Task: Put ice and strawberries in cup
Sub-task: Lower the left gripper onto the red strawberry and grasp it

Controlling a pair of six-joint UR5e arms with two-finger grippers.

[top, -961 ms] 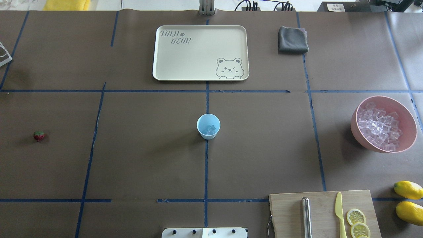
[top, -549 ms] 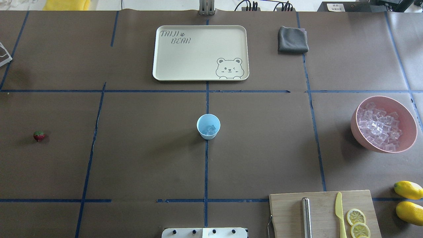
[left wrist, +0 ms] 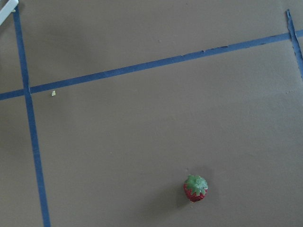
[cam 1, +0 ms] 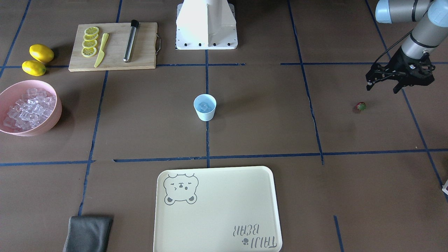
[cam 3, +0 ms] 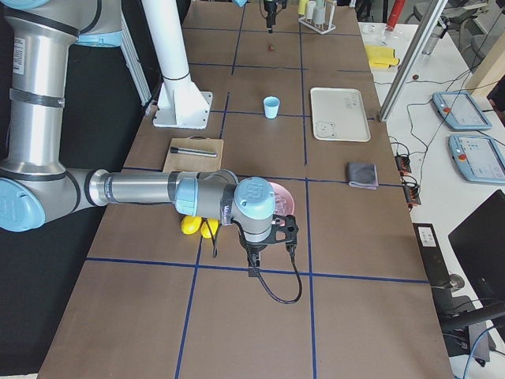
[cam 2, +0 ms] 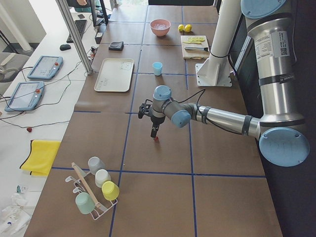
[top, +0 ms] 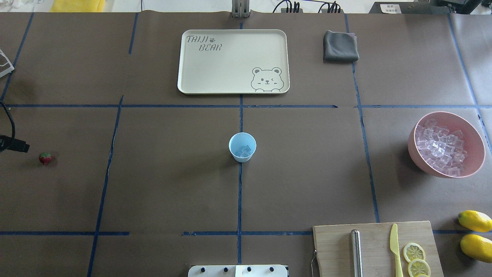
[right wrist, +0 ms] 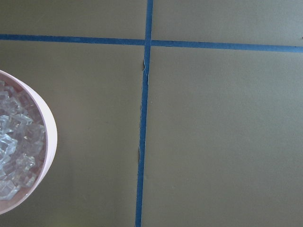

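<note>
Exterior front-facing view: left pincer, spread wide, hovers near the strawberry, not touching.

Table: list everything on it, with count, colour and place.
cup: one, light blue, centre.
pink bowl: one, pink, robot's right.
ice: many, clear, in pink bowl; few in cup.
strawberry: one, red, robot's left side.
tray: one, cream, far centre.
cloth: one, grey, beside tray.
cutting board: one, wooden, near right.
knife: one, yellow, on board.
metal rod: one, silver, on board.
lemon slices: four, yellow, on board.
lemons: two, yellow, beside board.
cup rack: one, white, left end.
left gripper: one, black, open, near strawberry.
right gripper: one, black, near bowl, state unclear.
</note>
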